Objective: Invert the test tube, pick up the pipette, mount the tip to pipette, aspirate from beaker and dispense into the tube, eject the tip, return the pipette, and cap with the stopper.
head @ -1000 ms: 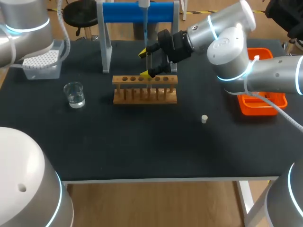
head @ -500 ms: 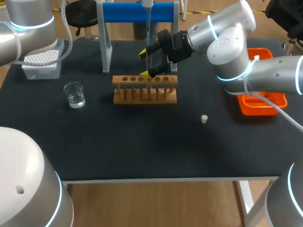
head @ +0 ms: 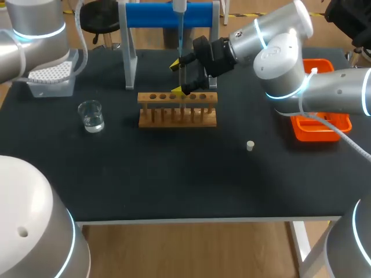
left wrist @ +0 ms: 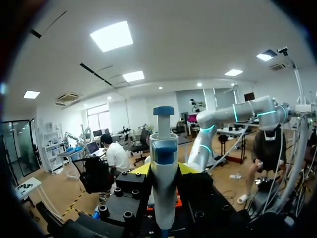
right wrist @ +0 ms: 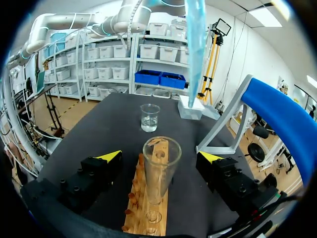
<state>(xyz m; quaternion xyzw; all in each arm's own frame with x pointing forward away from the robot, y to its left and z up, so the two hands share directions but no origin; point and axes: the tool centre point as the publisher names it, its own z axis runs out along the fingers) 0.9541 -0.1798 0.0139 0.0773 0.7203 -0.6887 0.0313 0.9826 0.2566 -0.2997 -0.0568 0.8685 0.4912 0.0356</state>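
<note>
Along its near edge the tabletop (head: 174, 185) lies open save the stopper (head: 250, 145). The rack (head: 177, 110), right gripper (head: 176, 77), pipette (head: 180, 35) and blue stand (head: 156, 14) block the far middle. The beaker (head: 91, 116) and orange tray (head: 322, 124) stand by the side edges.

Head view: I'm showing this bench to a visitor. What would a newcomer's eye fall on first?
Most likely the pipette, hanging with its blue tip straight above the wooden rack. There the right gripper sits open around the upright test tube, its yellow-tipped fingers on either side without touching it. The orange tray under the right arm also stands out.
</note>
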